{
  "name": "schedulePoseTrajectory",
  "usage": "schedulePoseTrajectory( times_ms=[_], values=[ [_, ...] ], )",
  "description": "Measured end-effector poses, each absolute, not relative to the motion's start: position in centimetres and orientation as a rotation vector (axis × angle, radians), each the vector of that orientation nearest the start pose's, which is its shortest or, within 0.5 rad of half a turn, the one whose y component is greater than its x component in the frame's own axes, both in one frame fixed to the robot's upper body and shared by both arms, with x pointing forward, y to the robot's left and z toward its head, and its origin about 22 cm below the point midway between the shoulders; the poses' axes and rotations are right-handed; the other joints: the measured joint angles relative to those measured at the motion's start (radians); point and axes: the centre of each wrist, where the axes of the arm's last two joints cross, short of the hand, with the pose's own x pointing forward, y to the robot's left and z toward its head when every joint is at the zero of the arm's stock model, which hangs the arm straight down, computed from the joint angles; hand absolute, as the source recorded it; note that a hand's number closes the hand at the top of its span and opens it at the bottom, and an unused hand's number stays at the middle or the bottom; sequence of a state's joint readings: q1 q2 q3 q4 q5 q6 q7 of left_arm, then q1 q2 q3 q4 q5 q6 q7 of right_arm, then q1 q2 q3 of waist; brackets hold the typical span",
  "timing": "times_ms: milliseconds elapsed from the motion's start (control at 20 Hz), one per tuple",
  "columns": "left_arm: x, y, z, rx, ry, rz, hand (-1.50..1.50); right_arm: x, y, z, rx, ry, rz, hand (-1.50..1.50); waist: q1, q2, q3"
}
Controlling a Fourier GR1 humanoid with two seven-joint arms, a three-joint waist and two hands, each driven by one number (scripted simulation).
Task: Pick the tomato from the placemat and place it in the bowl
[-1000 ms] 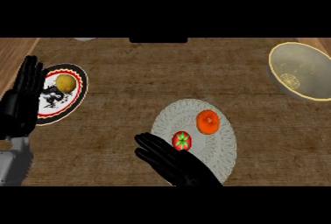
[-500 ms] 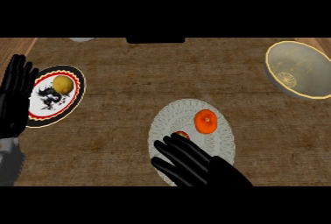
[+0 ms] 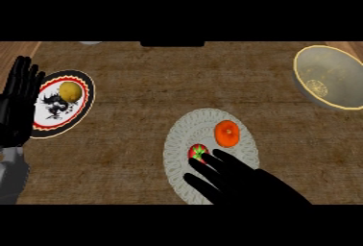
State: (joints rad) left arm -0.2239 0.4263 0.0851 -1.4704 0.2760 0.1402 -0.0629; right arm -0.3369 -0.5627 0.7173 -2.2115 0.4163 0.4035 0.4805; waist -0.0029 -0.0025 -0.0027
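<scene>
A round grey woven placemat (image 3: 186,129) lies at centre right of the wooden counter. On it sit a red tomato with a green stem (image 3: 196,152) and an orange fruit (image 3: 227,133). My right hand (image 3: 245,180) comes in from the lower edge, fingers spread and fairly straight, with its fingertips (image 3: 221,155) hovering above the tomato's near side and covering part of it. The gold-rimmed grey bowl (image 3: 333,79) stands at the upper right, far from the hand. My left hand (image 3: 19,103) rests open at the left edge, fingers up.
A black-rimmed decorated plate (image 3: 50,122) at the left carries a yellowish round fruit (image 3: 68,90), next to my left hand. Bare wooden counter lies between the placemat and the bowl.
My right hand has slid rightward over the placemat and its fingers now reach over the tomato. The view has shifted slightly, so the bowl sits nearer the right edge.
</scene>
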Motion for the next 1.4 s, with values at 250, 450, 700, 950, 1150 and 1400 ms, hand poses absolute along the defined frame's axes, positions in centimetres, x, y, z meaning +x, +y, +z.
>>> schedulePoseTrajectory(
  times_ms=[250, 450, 700, 950, 1150, 1400],
  values=[
    [29.8, 32.4, 8.1, 0.248, -1.786, 0.030, 0.00, 18.4, -13.9, 17.3, -0.291, -1.470, 1.758, -1.50, 0.004, 0.002, 0.001],
    [29.7, 33.1, 8.2, 0.247, -1.786, 0.032, 0.00, 19.7, -13.5, 16.5, -0.305, -1.422, 1.778, -1.50, 0.005, 0.002, 0.002],
    [29.1, 33.0, 8.2, 0.239, -1.791, 0.029, 0.00, 20.8, -12.7, 15.4, -0.305, -1.385, 1.788, -1.50, 0.006, 0.002, 0.002],
    [29.5, 32.8, 8.8, 0.245, -1.792, 0.028, 0.00, 21.7, -12.2, 12.5, -0.304, -1.344, 1.791, -1.50, 0.005, 0.003, 0.003],
    [29.6, 32.2, 8.9, 0.240, -1.787, 0.025, 0.00, 22.9, -11.8, 10.9, -0.315, -1.323, 1.780, -1.50, 0.005, 0.003, 0.003],
    [29.3, 32.6, 8.3, 0.236, -1.788, 0.031, 0.00, 24.6, -11.5, 8.7, -0.325, -1.317, 1.767, -1.50, 0.007, 0.003, 0.003]
  ],
)
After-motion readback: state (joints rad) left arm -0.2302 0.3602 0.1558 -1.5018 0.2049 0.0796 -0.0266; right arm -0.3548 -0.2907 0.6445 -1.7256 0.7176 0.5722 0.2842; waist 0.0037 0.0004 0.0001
